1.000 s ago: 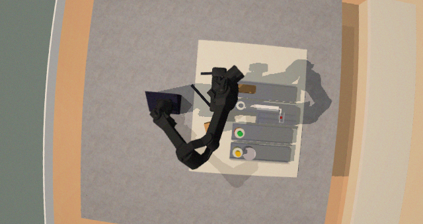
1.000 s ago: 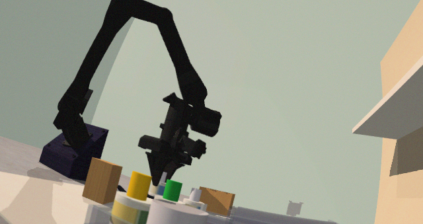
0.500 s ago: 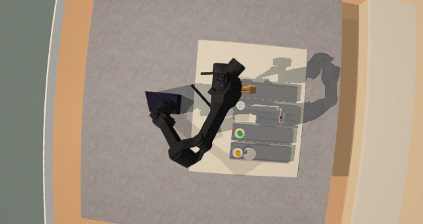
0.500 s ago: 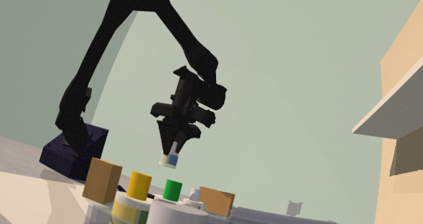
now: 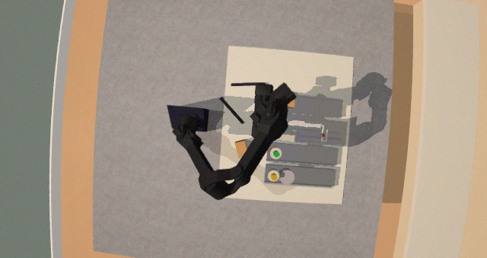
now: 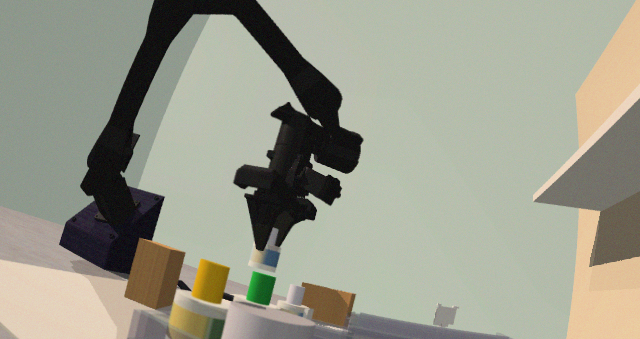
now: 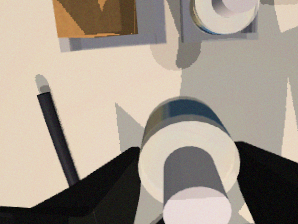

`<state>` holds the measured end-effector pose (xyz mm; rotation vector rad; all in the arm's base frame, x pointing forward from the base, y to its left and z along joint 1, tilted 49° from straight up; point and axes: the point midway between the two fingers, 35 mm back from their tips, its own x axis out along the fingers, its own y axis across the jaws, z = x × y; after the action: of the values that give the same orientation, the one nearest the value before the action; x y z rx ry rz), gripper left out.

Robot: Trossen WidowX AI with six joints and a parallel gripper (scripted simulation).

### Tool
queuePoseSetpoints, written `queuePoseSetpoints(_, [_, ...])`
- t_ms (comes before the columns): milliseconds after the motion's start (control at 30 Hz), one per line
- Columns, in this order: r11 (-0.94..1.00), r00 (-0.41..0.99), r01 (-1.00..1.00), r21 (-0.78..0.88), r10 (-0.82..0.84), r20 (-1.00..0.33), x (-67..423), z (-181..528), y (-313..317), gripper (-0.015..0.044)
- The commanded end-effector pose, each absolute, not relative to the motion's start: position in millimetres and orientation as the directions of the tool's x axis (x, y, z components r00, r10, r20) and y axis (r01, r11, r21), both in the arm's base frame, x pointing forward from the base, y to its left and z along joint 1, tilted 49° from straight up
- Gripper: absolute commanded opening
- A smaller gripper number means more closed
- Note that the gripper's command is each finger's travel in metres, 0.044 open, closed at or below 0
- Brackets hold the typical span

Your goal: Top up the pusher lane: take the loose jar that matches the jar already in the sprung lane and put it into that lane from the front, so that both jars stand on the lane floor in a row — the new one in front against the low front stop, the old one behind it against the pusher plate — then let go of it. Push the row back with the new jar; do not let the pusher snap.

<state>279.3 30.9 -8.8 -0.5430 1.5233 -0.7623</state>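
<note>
"One jar with a blue band (image 6: 265, 258) (image 7: 189, 160) hangs clamped in the black gripper (image 6: 270, 246) (image 7: 186, 153), raised above the pale board (image 5: 289, 54) (image 7: 90, 130)."

"And its match?"

"The white-knobbed jar (image 6: 294, 304) (image 7: 225, 17) stands at the sprung lane's front (image 7: 220, 39)."
</note>
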Motion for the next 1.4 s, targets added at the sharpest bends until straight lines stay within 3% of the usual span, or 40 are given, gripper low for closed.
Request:
queuePoseSetpoints(0, [0.662,-0.101,0.105,-0.742,-0.735,-0.670,291,-4,7,0.0000])
queuePoseSetpoints(533, [0.654,-0.103,0.109,-0.748,-0.741,-0.663,295,-16,-30,0.0000])
queuePoseSetpoints(1367, [0.654,-0.103,0.110,-0.748,-0.741,-0.663,302,-16,-31,0.0000])
